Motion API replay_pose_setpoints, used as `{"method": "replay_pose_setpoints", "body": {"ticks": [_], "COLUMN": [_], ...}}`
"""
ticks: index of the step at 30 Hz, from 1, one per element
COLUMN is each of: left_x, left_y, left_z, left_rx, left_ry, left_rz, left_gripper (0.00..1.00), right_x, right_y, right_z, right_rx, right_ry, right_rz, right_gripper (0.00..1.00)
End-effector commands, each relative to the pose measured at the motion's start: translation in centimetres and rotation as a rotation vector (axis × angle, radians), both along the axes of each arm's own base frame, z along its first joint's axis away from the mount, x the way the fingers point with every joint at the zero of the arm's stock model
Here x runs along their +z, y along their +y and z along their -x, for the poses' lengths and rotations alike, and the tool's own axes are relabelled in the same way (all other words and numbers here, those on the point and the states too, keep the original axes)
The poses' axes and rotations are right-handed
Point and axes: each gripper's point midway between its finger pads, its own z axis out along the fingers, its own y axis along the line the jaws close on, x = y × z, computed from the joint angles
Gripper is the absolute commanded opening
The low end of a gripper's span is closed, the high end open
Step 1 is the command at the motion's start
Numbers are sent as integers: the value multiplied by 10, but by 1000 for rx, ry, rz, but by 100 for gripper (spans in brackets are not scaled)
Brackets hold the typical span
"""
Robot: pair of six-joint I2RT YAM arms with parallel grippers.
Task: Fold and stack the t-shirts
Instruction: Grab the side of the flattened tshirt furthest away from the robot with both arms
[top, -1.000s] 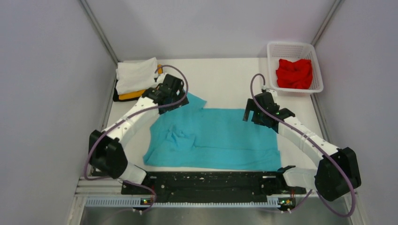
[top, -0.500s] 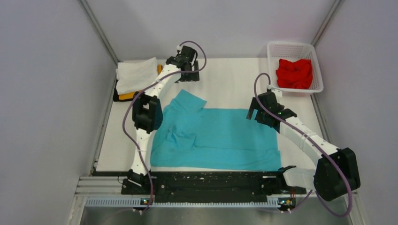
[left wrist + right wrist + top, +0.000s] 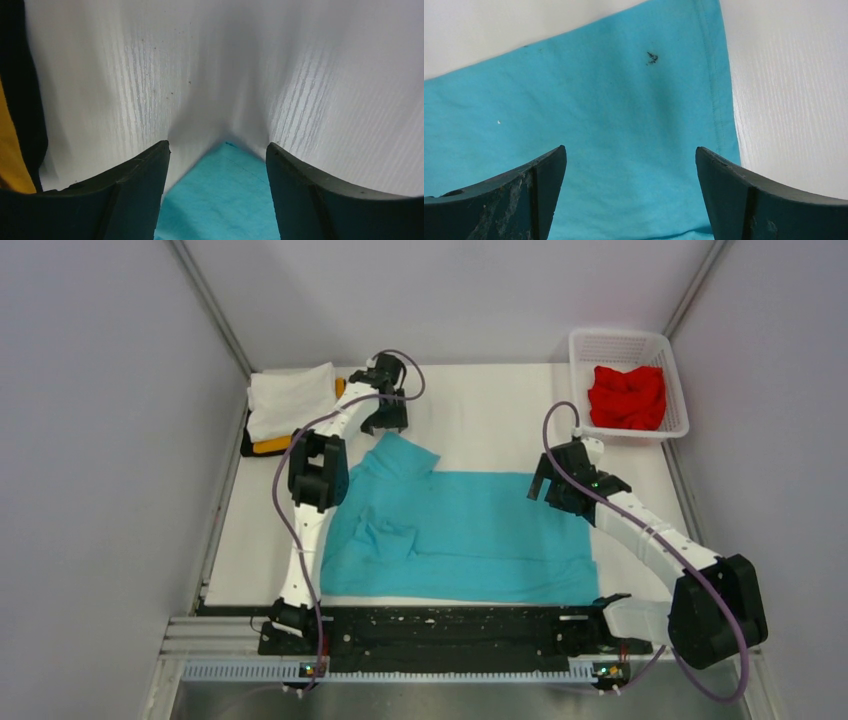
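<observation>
The turquoise t-shirt (image 3: pixel 470 535) lies spread on the white table, with a sleeve corner pointing to the back left. My left gripper (image 3: pixel 385 426) hangs open just above that sleeve tip (image 3: pixel 227 185), empty. My right gripper (image 3: pixel 548 488) is open and empty over the shirt's far right corner (image 3: pixel 624 125), near its hem. The white t-shirt (image 3: pixel 290 398) lies folded on the yellow-orange t-shirt (image 3: pixel 278 445) and the black t-shirt (image 3: pixel 246 445) at the back left. The red t-shirt (image 3: pixel 627 395) sits bunched in the basket.
A white mesh basket (image 3: pixel 583 348) stands at the back right corner. Grey walls enclose the table on three sides. The stack's black and orange edges (image 3: pixel 12 125) show at the left of the left wrist view.
My left arm has swung from low over the shirt's left side up to the back, then dropped toward the sleeve tip. The shirt stayed in place. My right gripper edged slightly right.
</observation>
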Motion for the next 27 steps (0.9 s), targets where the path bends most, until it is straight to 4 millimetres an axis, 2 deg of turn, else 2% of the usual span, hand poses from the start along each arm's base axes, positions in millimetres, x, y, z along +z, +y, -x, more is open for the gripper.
{"method": "replay_pose_setpoints", "body": {"ticks": [1, 5, 11, 14, 17, 19, 20, 21, 27], "left_x": [2, -8, -15, -19, -20, -17, -15, -13, 7], "left_y": [-8, -9, -11, -9, -11, -12, -11, -9, 16], "left_z": [0, 12, 31, 34, 33, 31, 31, 30, 19], "left_rx": [-2, -23, -45, -38, -37, -35, -31, -24, 66], "left_ry": [2, 47, 76, 88, 90, 85, 80, 74, -1], "left_rz": [30, 35, 45, 41, 48, 51, 47, 39, -45], "left_gripper": [72, 61, 55, 46, 30, 15, 5, 0, 0], "right_x": [2, -2, -8, -11, -11, -11, -11, -10, -9], "right_y": [-6, -4, -7, -8, -8, -10, -11, -13, -31], "right_z": [-3, -3, -2, -3, -4, -4, -5, -5, -16], "right_rx": [-40, -38, -52, -55, -58, -66, -73, -80, -162], "right_ry": [-17, -1, 13, 20, 20, 17, 14, 10, 8], "right_rz": [2, -1, 11, 20, 23, 30, 37, 41, 59], "right_gripper": [99, 99, 99, 99, 99, 99, 99, 99, 99]}}
